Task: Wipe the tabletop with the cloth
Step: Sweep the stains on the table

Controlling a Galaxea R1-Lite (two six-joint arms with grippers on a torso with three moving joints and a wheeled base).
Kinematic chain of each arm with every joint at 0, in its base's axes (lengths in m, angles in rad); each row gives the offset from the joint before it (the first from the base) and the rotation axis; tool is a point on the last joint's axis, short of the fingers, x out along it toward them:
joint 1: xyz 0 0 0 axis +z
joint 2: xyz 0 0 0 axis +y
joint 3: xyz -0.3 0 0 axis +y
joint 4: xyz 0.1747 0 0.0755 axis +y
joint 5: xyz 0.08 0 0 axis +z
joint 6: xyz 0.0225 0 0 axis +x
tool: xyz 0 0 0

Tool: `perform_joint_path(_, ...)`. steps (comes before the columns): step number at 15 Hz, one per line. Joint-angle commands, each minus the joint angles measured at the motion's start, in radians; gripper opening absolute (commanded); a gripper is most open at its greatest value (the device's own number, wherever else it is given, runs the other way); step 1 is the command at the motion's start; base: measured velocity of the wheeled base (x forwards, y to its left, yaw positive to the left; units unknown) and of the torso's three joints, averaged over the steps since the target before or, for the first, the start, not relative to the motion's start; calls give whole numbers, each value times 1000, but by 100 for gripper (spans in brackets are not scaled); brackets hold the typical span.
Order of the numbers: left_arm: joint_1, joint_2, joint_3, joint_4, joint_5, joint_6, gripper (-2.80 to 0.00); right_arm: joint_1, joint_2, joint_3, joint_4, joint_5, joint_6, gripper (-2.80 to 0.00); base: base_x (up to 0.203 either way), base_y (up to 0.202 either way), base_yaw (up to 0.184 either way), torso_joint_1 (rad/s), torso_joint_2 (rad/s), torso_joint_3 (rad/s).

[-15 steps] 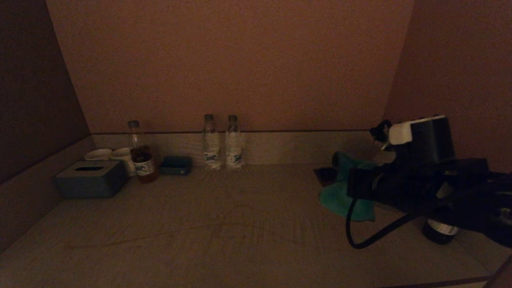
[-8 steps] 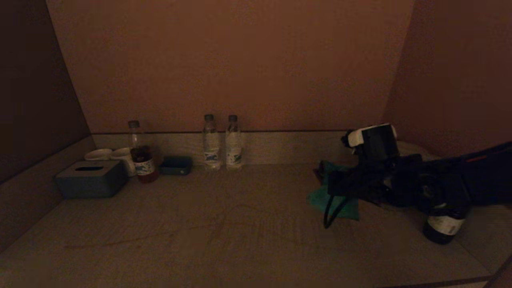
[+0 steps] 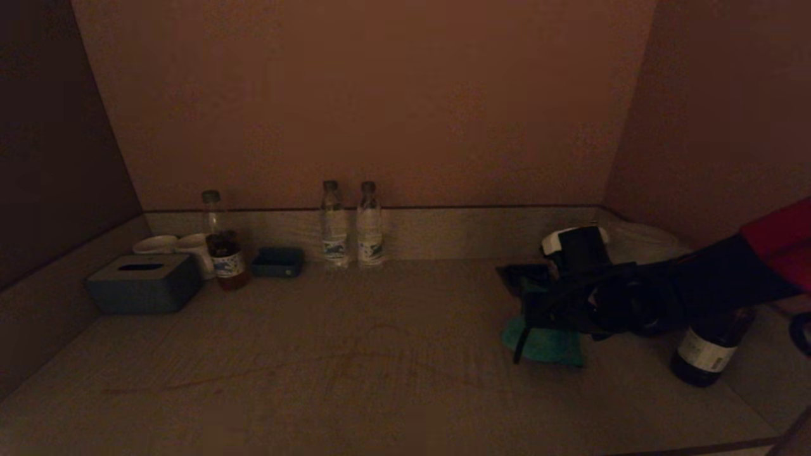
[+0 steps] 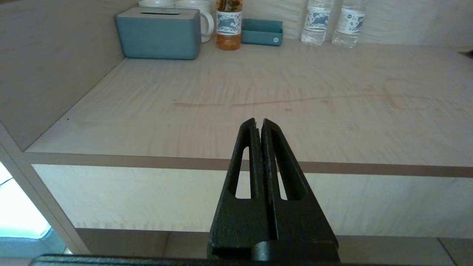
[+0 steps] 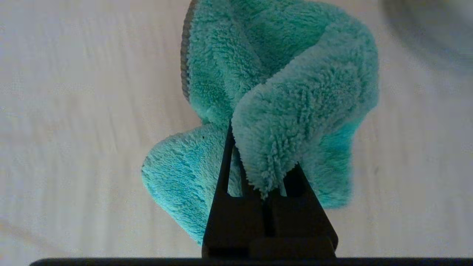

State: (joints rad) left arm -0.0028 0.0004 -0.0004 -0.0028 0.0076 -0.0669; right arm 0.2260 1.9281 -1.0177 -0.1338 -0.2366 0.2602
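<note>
Cloth (image 3: 543, 345) on tabletop (image 3: 355, 367) at right; tissue box (image 3: 144, 283) far left; two bottles (image 3: 351, 223) against back rim.

Closed left gripper (image 4: 258, 122) before tabletop (image 4: 258, 92)

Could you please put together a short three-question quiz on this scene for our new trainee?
1. True or false: the right end effector is shut on the cloth.
2. Which object stands nearest the tissue box? A) the dark bottle B) the white mug C) the two water bottles
3. Fill in: the left end effector is ____ and holds nothing.

Key: 1 true; 2 B; 3 shut.
</note>
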Motion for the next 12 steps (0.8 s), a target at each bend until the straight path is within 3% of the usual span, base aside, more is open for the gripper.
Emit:
perform_joint_path(1, -1, 0, 0, 0, 0, -1, -280, -2, 6, 26, -4, -1, 3, -280, 0, 0, 0, 0, 0, 0)
perform_joint_path(12, 0, 0, 0, 0, 0, -1, -280, 18, -16, 208, -42, 0, 14, -280, 0, 0, 0, 0, 0, 0)
